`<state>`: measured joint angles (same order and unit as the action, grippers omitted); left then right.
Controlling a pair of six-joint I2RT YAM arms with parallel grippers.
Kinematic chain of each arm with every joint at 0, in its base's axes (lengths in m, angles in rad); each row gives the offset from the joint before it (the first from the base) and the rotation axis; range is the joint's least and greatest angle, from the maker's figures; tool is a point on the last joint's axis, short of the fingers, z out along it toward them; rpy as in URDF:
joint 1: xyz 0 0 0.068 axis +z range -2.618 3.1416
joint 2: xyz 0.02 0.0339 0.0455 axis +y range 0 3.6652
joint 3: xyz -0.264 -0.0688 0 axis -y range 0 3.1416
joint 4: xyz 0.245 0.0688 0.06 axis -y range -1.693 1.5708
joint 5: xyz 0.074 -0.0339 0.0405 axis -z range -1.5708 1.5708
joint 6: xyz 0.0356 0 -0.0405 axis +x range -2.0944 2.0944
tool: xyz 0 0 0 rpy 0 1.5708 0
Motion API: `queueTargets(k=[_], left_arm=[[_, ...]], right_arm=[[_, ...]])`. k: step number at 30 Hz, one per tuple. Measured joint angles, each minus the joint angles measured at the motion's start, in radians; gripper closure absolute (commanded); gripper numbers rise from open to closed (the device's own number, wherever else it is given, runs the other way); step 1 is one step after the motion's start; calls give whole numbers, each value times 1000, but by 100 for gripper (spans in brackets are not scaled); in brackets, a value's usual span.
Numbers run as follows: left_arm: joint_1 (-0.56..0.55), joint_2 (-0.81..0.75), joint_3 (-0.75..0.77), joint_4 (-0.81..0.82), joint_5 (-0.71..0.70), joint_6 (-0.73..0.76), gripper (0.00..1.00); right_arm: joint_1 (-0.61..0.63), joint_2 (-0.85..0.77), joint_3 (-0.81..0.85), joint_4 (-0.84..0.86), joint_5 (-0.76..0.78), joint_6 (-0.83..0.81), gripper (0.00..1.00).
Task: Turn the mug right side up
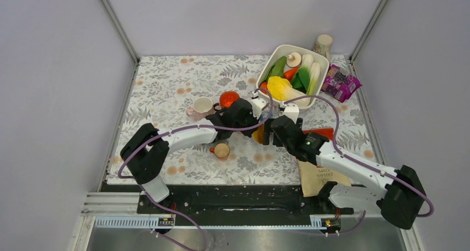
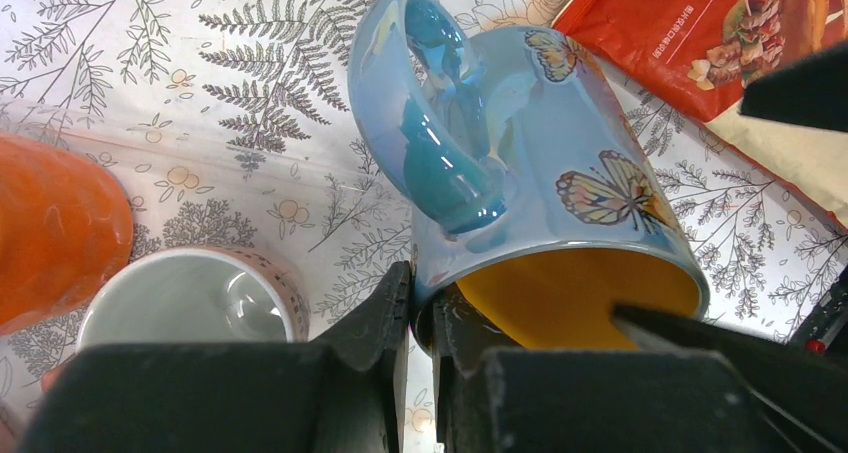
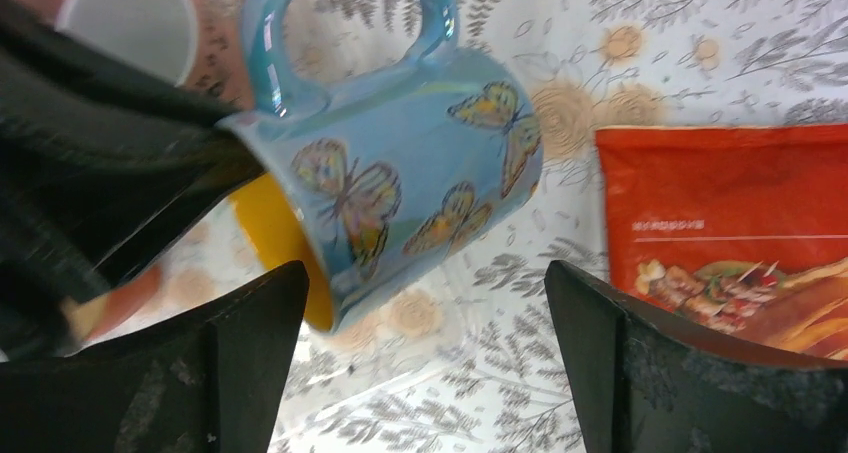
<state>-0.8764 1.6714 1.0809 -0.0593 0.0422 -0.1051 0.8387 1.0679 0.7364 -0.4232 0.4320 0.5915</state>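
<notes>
Pinching the rim, our left gripper point(image 2: 420, 295) clamps the blue mug point(image 2: 560, 143), which is tipped sideways over the table point(image 1: 166, 85) near a red packet point(image 3: 730, 213). Our right gripper point(image 3: 425, 278) flanks it, spread wide and empty. We judge this mid-turn: next, rotate the mouth upward and set it down.

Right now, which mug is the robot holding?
The blue butterfly mug, rim pinched by the left gripper; the white mug and orange mug sit unheld.
</notes>
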Motion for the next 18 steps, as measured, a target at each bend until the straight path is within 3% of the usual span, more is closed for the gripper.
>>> queueTargets(k=[4, 6, 12, 13, 18], left_arm=[[5, 0, 3, -9, 16, -5, 100], [7, 0, 7, -16, 32, -6, 100], [12, 0, 26, 11, 92, -34, 100], [14, 0, 42, 17, 119, -41, 97], [11, -4, 98, -6, 171, -34, 51]], right_arm=[[4, 143, 56, -3, 108, -21, 10], [5, 204, 81, -6, 155, -27, 19], [19, 256, 108, -14, 223, -40, 92], [18, 257, 108, -21, 244, -44, 100], [10, 258, 112, -77, 327, -18, 100]])
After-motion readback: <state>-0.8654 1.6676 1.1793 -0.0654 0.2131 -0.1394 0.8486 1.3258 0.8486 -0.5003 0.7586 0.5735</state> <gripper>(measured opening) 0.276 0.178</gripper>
